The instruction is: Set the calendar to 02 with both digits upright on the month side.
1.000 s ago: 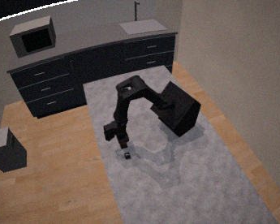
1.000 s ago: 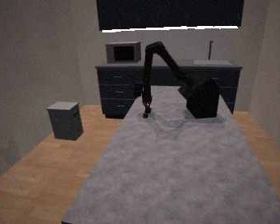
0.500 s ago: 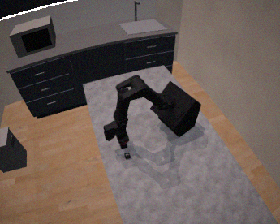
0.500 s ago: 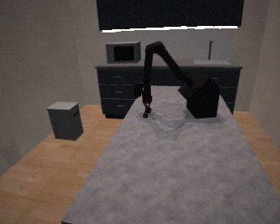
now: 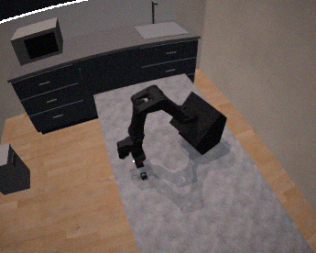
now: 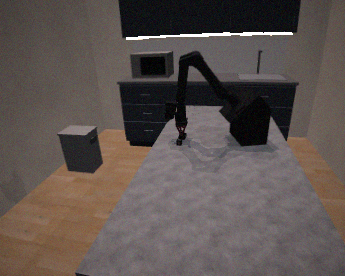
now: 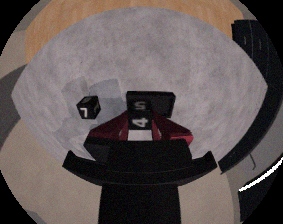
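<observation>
The hand (image 5: 138, 159) (image 6: 181, 128) (image 7: 140, 113) grips the cube marked 4 and 5 (image 7: 140, 120) at the tray (image 7: 164, 103), whether touching its floor I cannot tell; the other cube (image 5: 144, 175) (image 6: 179, 142) (image 7: 88, 107) sits apart on the table (image 5: 227, 206) (image 6: 213, 215) (image 7: 192, 60). Best to check the month side and upright digit first; then lower squarely, leaving neighbour room, and release only once flat, without nudging the tray.

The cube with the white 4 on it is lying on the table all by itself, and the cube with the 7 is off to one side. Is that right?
Not quite: the wrist view shows the 4 cube between the gripper's fingers. The 7 cube is indeed off to one side.
</observation>
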Controlling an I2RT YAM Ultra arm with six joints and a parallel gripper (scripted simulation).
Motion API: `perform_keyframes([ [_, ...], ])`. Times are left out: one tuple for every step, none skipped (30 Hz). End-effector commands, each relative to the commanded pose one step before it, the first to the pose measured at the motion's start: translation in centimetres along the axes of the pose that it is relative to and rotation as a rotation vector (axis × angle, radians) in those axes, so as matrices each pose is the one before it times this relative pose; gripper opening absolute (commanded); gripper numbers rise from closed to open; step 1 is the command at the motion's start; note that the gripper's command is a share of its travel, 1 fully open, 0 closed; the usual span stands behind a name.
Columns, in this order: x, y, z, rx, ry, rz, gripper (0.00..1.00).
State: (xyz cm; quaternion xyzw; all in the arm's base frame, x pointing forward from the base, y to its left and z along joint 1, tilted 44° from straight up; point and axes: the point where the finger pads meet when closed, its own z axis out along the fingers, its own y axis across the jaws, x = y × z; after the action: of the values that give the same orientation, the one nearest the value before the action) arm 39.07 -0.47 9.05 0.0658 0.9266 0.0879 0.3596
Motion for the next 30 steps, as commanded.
perform_keyframes([
  [-0.351,0.001,-0.205,-0.00001,-0.01322,-0.00035,0.27],
  [0.000,0.000,0.000,0.00000,0.00000,0.00000,0.27],
  [0.000,0.000,0.000,0.00000,0.00000,0.00000,0.27],
  [0.000,0.000,0.000,0.00000,0.00000,0.00000,0.27],
  [0.000,0.000,0.000,0.00000,0.00000,0.00000,0.27],
  [0.000,0.000,0.001,0.00000,0.00000,0.00000,0.27],
  [0.000,0.000,0.003,0.00000,0.00000,0.00000,0.27],
  [0.000,0.000,0.006,0.00000,0.00000,0.00000,0.27],
  [0.000,0.000,0.009,0.00000,0.00000,0.00000,0.27],
  [0.000,0.000,0.012,0.00000,0.00000,0.00000,0.27],
  [0.000,0.000,0.016,0.00000,0.00000,0.00000,0.27],
  [0.000,0.000,0.020,0.00000,0.00000,0.00000,0.27],
  [0.000,0.000,0.024,0.00000,0.00000,0.00000,0.27],
  [0.000,0.000,0.028,0.00000,0.00000,0.00000,0.27],
  [0.000,0.000,0.032,0.00000,0.00000,0.00000,0.27],
  [0.000,0.000,0.036,0.00000,0.00000,0.00000,0.27],
  [0.000,0.000,0.039,0.00000,0.00000,0.00000,0.27],
  [0.000,0.000,0.042,0.00000,0.00000,0.00000,0.27],
  [0.000,0.000,0.000,0.00000,0.00000,0.00000,0.27],
  [0.000,0.000,0.000,0.00000,0.00000,0.00000,0.27],
  [0.001,0.000,0.045,0.00000,0.00000,0.00000,0.27],
  [0.000,0.000,0.047,0.00000,0.00000,0.00000,0.27],
  [0.000,0.000,0.048,0.00000,0.00000,0.00000,0.27],
  [0.000,0.000,0.049,0.00000,0.00000,0.00000,0.27],
  [0.000,0.000,0.050,0.00000,0.00000,0.00000,0.27],
  [0.000,0.000,0.050,0.00000,0.00000,0.00000,0.27],
  [0.000,0.000,0.049,0.00000,0.00000,0.00000,0.27],
  [0.001,0.000,0.048,0.00000,0.00000,0.00000,0.27],
  [0.000,0.000,0.046,0.00000,0.00000,0.00000,0.27],
  [0.000,0.000,0.044,0.00000,0.00000,0.00000,0.27],
])
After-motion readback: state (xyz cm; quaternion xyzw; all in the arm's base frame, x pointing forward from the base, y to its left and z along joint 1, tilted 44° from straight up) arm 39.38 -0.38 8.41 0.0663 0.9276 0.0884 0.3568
